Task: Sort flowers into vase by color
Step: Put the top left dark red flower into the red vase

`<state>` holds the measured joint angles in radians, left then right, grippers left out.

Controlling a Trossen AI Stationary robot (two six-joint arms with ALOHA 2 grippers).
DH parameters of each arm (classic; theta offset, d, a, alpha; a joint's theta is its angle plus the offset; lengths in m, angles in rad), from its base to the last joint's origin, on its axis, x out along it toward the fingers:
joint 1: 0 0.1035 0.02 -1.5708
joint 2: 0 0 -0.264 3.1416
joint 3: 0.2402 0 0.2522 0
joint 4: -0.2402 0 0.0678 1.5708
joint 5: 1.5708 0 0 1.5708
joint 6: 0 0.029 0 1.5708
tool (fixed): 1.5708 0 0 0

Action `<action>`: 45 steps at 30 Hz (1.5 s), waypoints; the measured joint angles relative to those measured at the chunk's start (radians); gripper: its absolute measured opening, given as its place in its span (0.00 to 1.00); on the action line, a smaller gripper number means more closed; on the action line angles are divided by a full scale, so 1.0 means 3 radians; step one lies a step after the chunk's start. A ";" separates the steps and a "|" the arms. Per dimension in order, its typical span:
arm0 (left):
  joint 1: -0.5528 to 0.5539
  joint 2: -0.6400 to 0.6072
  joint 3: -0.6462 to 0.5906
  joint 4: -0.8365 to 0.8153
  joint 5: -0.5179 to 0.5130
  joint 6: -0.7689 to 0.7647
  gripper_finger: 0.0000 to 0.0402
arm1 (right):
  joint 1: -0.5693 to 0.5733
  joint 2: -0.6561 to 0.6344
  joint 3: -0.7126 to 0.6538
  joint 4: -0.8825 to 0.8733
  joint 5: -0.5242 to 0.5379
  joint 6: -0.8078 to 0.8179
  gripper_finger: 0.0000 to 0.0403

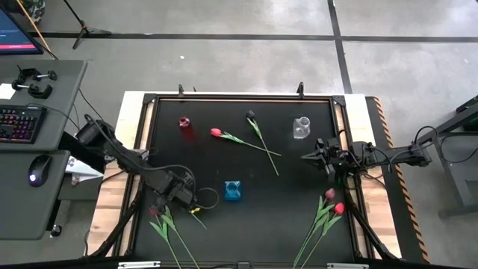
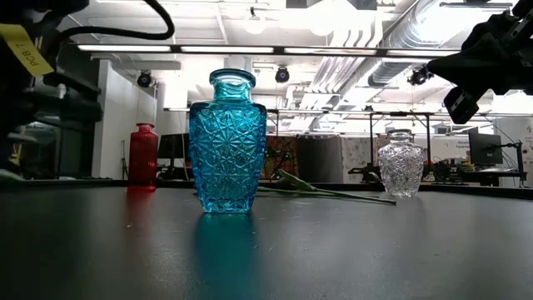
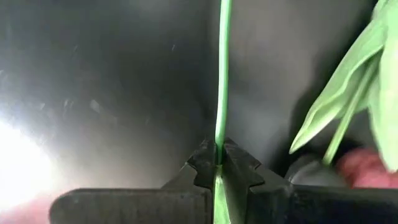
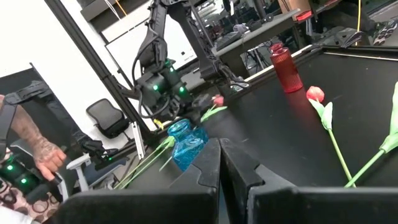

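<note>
My left gripper [image 3: 219, 163] is over the table's near left corner [image 1: 160, 205], shut on a tulip's thin green stem. Beside it lie other green leaves [image 3: 348, 93] and a pink-red head [image 3: 373, 168]; this bunch of tulips [image 1: 168, 232] lies flat there. A red tulip [image 1: 216, 133] and a near-black tulip [image 1: 251, 114] lie crossed mid-table. Two more tulips [image 1: 334, 203] lie at the near right. My right gripper [image 1: 308, 155] [image 4: 219, 152] hovers shut at the right side, holding nothing. The blue vase [image 1: 233, 190], red vase [image 1: 185, 123] and clear vase [image 1: 301, 127] stand upright. My left gripper pinches one green stem [image 3: 219, 140] between its two fingertips [image 3: 202, 163], with the fingers across the stem. The stem runs on past the fingers over the black table top. Whether it is lifted clear, I cannot tell.
The black table has a raised frame [image 1: 146, 119] around it. In the low view the blue vase [image 2: 227, 142] stands nearest, with the red vase [image 2: 142, 157] and clear vase [image 2: 400, 162] farther back. A person's arm [image 4: 28, 143] shows beyond the table.
</note>
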<state>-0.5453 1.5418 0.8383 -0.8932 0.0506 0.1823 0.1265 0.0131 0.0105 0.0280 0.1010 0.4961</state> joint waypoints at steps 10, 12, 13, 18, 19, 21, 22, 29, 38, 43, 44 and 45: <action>0.0051 0.0039 0.0080 -0.0039 0.0099 -0.0474 0.28 | 0.0000 -0.0001 -0.0001 0.0000 0.0001 0.0000 0.00; 0.0070 0.0038 0.0158 -0.0079 0.0101 -0.0542 0.35 | 0.0000 -0.0001 -0.0001 -0.0001 0.0000 0.0000 0.00; 0.0076 0.0039 0.0210 -0.0158 0.0117 -0.0582 0.38 | 0.0000 0.0000 -0.0001 0.0000 0.0000 0.0001 0.00; 0.0231 -0.0066 0.0587 -0.0839 0.0154 -0.1250 0.49 | 0.0000 0.0000 -0.0001 -0.0001 0.0000 0.0000 0.00; 0.0269 -0.0155 0.0613 -0.0848 0.0171 -0.1629 0.50 | 0.0001 -0.0001 -0.0001 0.0000 0.0001 0.0000 0.00; 0.0293 -0.0383 0.0578 -0.0674 0.0172 -0.2631 0.51 | 0.0000 -0.0001 0.0000 -0.0001 0.0000 0.0000 0.00; 0.0280 -0.0510 0.0526 -0.0525 0.0153 -0.3170 0.51 | 0.0000 0.0000 -0.0001 0.0000 0.0001 0.0000 0.00; -0.0110 -0.0987 0.0096 0.0267 -0.0573 -0.6315 0.48 | 0.0001 -0.0001 -0.0001 0.0000 0.0001 0.0000 0.00; -0.0423 -0.0549 -0.0074 0.0308 -0.0897 -0.7731 0.42 | 0.0001 -0.0001 0.0000 0.0000 0.0001 0.0000 0.00; -0.0590 -0.0377 -0.0074 0.0360 -0.0804 -0.8152 0.40 | 0.0001 -0.0001 0.0000 0.0000 0.0001 0.0000 0.00; -0.0607 -0.0355 -0.0072 0.0366 -0.0742 -0.8174 0.40 | 0.0000 -0.0001 -0.0001 0.0000 0.0000 0.0000 0.00; -0.0622 -0.0336 -0.0072 0.0356 -0.0685 -0.8192 0.40 | 0.0001 -0.0001 0.0000 0.0000 0.0001 0.0000 0.00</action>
<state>-0.7319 1.4410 0.8165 -0.7864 -0.1551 -2.2753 0.1268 0.0128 0.0105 0.0280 0.1013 0.4961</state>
